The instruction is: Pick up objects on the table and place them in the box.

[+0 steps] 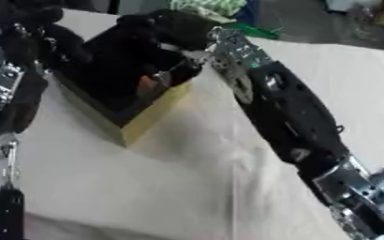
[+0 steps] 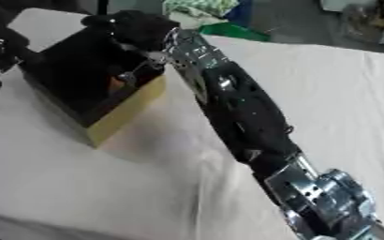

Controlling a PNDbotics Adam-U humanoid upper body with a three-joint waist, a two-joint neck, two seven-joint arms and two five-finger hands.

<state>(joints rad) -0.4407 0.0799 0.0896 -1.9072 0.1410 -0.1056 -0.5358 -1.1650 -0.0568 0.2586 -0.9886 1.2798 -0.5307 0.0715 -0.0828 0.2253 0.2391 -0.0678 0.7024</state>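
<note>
My right hand (image 1: 166,28) is over the box (image 1: 150,115), which sits on the table (image 1: 187,187) at the far left. Its fingers are apart. I see something small and orange (image 1: 146,84) inside the box.

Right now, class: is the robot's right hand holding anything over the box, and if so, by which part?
It cannot be told. The right hand is over the box, dark against its dark inside; its fingers are apart, but any grip is hidden.
</note>
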